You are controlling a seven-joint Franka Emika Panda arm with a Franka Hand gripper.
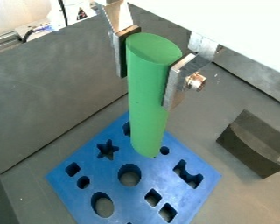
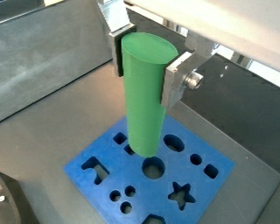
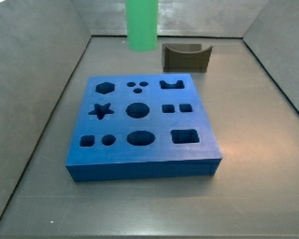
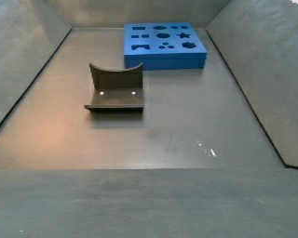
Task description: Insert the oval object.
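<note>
My gripper (image 1: 149, 74) is shut on the oval object, a tall bright green peg (image 1: 146, 114), gripping it near its flat top; both wrist views show this (image 2: 146, 70). The peg (image 2: 146, 114) hangs upright above the blue block (image 1: 189, 197) with its shaped holes, clear of the surface. In a side view only the peg's lower part (image 3: 141, 23) shows, above the far end of the blue block (image 3: 139, 161); the gripper is out of frame there. The oval hole (image 3: 139, 139) lies near the block's front edge.
A dark grey-brown notched block (image 3: 186, 58) stands behind the blue block, near the back wall. It also shows in a side view (image 4: 115, 90), in front of the blue block (image 4: 164, 62). Grey bin walls slope up on all sides.
</note>
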